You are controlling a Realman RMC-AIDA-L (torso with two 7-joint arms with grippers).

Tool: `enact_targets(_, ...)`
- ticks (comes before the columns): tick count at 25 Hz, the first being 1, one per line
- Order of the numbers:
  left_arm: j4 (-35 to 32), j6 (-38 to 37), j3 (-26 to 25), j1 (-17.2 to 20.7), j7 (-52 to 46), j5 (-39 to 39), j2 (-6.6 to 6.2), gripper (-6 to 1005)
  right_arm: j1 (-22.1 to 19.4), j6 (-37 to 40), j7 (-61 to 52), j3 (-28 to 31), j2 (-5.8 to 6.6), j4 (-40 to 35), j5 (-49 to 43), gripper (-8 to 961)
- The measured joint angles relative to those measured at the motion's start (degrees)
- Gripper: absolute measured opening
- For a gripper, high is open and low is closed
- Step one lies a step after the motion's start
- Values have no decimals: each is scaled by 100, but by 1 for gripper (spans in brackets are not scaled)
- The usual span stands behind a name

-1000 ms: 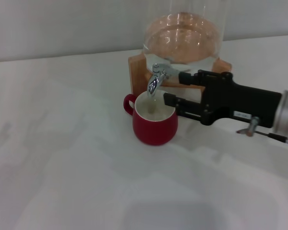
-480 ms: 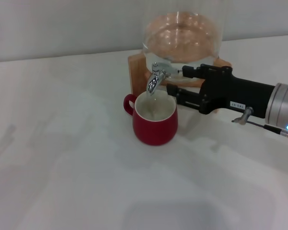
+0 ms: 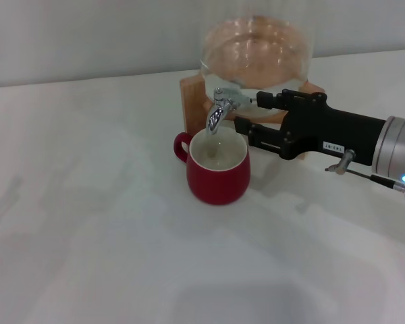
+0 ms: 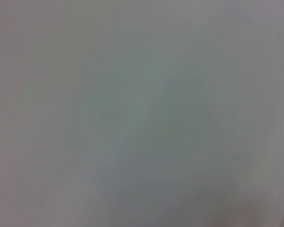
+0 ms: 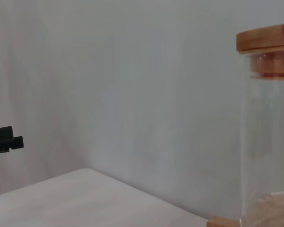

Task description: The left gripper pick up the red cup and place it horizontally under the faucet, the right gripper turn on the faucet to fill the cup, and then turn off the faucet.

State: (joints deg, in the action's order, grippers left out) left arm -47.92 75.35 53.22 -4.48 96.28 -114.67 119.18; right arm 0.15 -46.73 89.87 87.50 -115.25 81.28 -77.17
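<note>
The red cup point(image 3: 217, 177) stands upright on the white table, its white mouth directly below the faucet point(image 3: 219, 112). A thin stream runs from the spout into the cup, which holds some liquid. My right gripper point(image 3: 249, 113) reaches in from the right at faucet height and is open. Its upper finger point(image 3: 273, 100) ends at the tip of the faucet's lever, and its lower finger point(image 3: 256, 128) lies just above the cup's right rim. The left gripper is out of view; the left wrist view shows only a blank grey surface.
The faucet is fitted to a clear glass jar point(image 3: 256, 54) on a wooden stand point(image 3: 192, 101). In the right wrist view the jar point(image 5: 270, 142) carries a wooden lid point(image 5: 265, 40). White table point(image 3: 88, 223) spreads left and in front of the cup.
The right gripper moved slightly down and sideways at the faucet's lever over the last second. The cup stayed in place.
</note>
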Motion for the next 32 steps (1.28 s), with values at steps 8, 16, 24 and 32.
enact_targets(8, 2, 47, -5, 29, 3, 38, 0, 883, 136, 102, -7, -63, -7, -51, 3, 631)
enact_targets(16, 2, 62, -13, 70, 5, 44, 0, 883, 199, 15, -9, -162, 2, -63, 2, 631)
enact_targets(24, -3, 63, -23, 71, 23, 52, 0, 882, 204, -277, 21, -171, 10, -63, 3, 631)
enact_targets(32, -19, 62, -7, 71, 23, 53, 0, 882, 153, -362, 32, -163, 11, -35, 5, 631)
